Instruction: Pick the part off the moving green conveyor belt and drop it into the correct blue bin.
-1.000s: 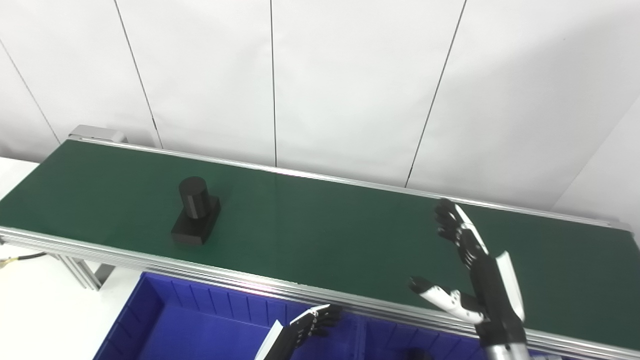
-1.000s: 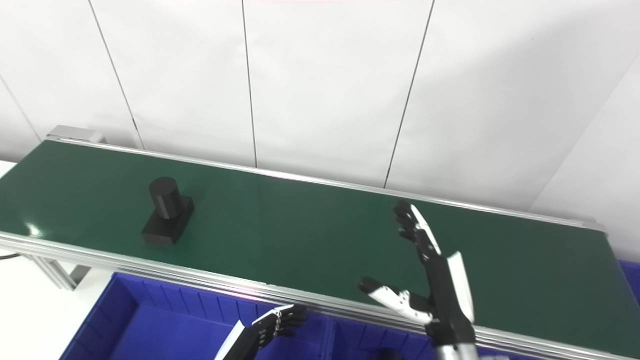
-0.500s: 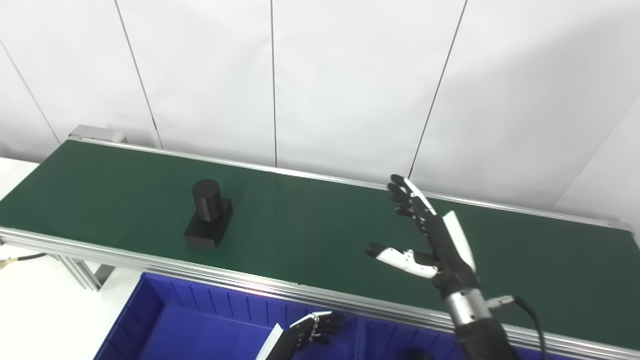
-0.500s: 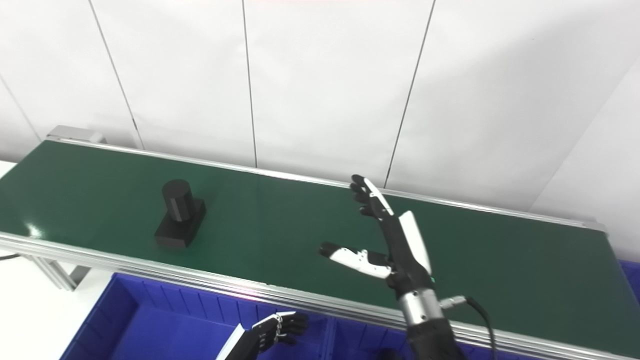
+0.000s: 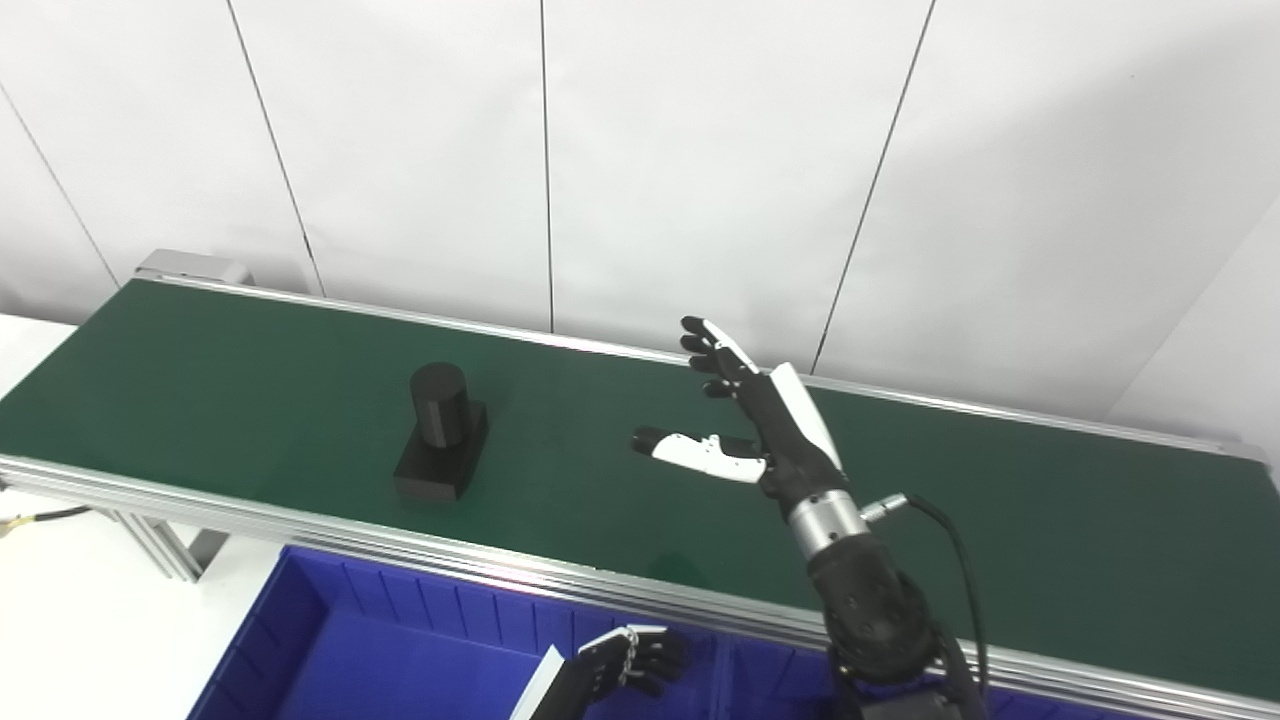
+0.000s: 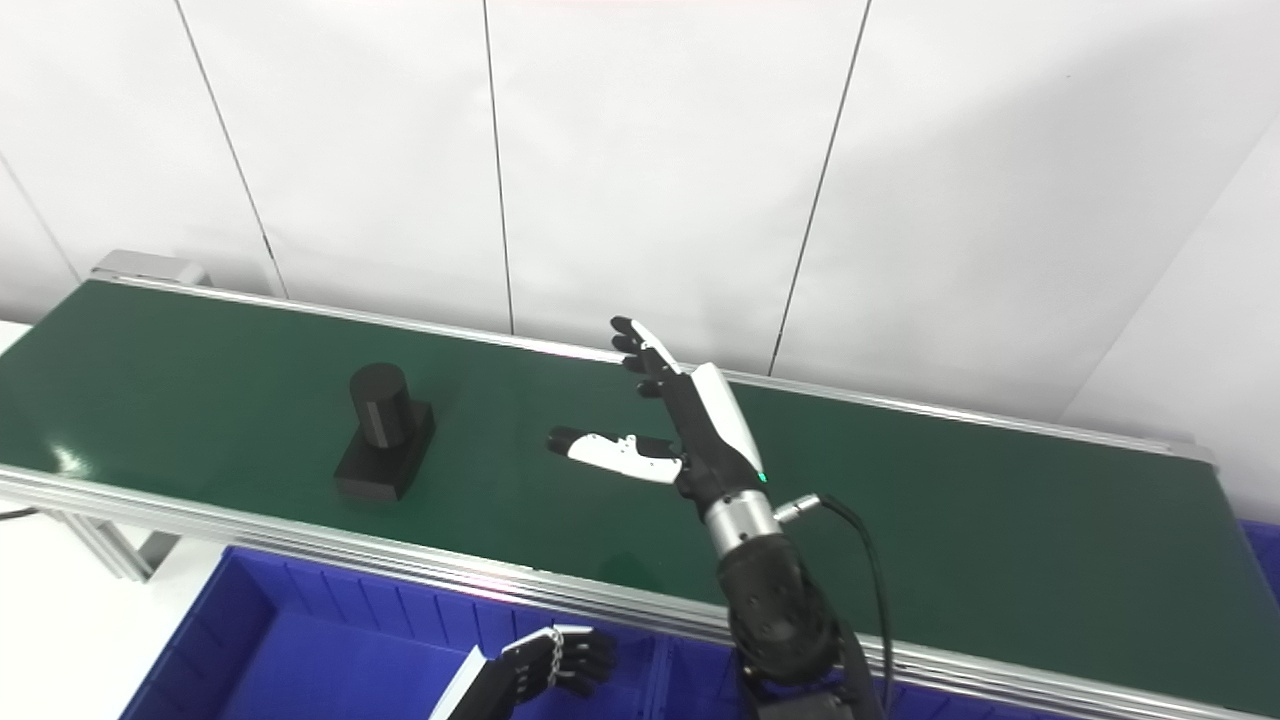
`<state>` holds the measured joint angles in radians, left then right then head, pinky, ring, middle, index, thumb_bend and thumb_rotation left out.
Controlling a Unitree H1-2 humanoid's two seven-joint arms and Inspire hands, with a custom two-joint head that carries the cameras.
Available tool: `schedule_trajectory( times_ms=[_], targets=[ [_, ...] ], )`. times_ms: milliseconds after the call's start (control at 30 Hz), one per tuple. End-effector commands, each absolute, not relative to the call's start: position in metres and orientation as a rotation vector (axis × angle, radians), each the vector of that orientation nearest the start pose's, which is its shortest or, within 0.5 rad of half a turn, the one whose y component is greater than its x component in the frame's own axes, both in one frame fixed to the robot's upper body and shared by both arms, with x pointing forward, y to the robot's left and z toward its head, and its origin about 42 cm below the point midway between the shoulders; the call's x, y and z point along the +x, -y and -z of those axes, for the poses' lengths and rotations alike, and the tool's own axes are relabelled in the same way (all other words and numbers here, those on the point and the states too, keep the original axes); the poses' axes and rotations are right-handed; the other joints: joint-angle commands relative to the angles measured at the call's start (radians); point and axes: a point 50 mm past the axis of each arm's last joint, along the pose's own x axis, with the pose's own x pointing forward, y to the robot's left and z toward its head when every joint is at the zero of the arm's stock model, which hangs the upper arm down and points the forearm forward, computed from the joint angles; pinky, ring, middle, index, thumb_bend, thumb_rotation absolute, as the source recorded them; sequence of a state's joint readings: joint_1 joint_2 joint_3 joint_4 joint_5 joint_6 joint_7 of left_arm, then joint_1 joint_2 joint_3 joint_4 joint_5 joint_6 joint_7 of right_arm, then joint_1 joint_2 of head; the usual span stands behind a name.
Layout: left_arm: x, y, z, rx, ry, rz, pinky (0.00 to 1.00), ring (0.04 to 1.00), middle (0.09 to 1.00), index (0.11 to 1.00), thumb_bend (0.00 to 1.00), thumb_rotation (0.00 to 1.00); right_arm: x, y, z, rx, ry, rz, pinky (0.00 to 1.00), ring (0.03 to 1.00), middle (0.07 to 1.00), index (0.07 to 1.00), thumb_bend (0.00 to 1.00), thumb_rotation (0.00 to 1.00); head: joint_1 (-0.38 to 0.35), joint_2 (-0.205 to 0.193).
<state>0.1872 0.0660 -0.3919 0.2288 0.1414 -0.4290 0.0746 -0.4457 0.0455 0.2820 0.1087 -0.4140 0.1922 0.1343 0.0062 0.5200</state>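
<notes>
A black part (image 5: 440,432), a cylinder upright on a square base, rides on the green conveyor belt (image 5: 250,390) at its left half. My right hand (image 5: 745,420) is open above the belt's middle, fingers and thumb spread toward the part, well to its right and apart from it. My left hand (image 5: 625,662) hangs low over the blue bin (image 5: 330,640) below the belt's near edge, fingers curled, holding nothing that I can see.
The belt's aluminium rail (image 5: 560,575) runs along the near edge, above the blue bins. A second bin compartment (image 6: 690,680) lies right of a divider. White wall panels stand behind the belt. A white table surface (image 5: 60,620) lies at lower left.
My right hand has moved left and farther over the belt, toward the part. The part has travelled a little to the right on the belt. My left hand has stayed put.
</notes>
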Motion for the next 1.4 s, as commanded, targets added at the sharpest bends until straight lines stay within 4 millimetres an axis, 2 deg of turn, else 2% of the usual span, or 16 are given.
schedule_trajectory(
  times_ms=[0,300,533,800,900,1367],
  targets=[
    [0.193,-0.135,-0.03,0.09,0.117,0.324,0.58,0.637,0.669,0.683,0.99,0.49,0.401,0.058,-0.225,-0.484,0.252,-0.411,0.8,0.884,0.919,0.935,0.87,0.54,-0.003,0.001],
    [0.191,-0.137,-0.031,0.067,0.112,0.341,0.53,0.586,0.616,0.641,0.99,0.51,0.416,0.035,-0.229,-0.542,0.224,-0.441,0.82,0.884,0.91,0.933,0.88,0.54,-0.045,0.004],
    [0.191,-0.139,-0.031,0.08,0.117,0.344,0.51,0.557,0.583,0.608,0.97,0.54,0.428,0.019,-0.228,-0.579,0.214,-0.464,0.77,0.87,0.914,0.94,0.91,0.54,-0.083,0.0],
    [0.192,-0.141,-0.033,0.064,0.118,0.352,0.47,0.523,0.561,0.596,0.95,0.54,0.44,0.007,-0.216,-0.547,0.162,-0.478,0.77,0.867,0.916,0.941,0.93,0.53,-0.115,0.007],
    [0.192,-0.143,-0.033,0.071,0.122,0.357,0.45,0.514,0.557,0.594,0.94,0.55,0.446,0.001,-0.211,-0.514,0.156,-0.475,0.78,0.866,0.908,0.931,0.93,0.49,-0.123,0.01],
    [0.191,-0.148,-0.038,0.07,0.133,0.391,0.47,0.516,0.534,0.551,0.95,0.58,0.466,-0.02,-0.202,-0.574,0.122,-0.449,0.77,0.868,0.927,0.935,0.99,0.45,-0.168,0.024]
  ],
)
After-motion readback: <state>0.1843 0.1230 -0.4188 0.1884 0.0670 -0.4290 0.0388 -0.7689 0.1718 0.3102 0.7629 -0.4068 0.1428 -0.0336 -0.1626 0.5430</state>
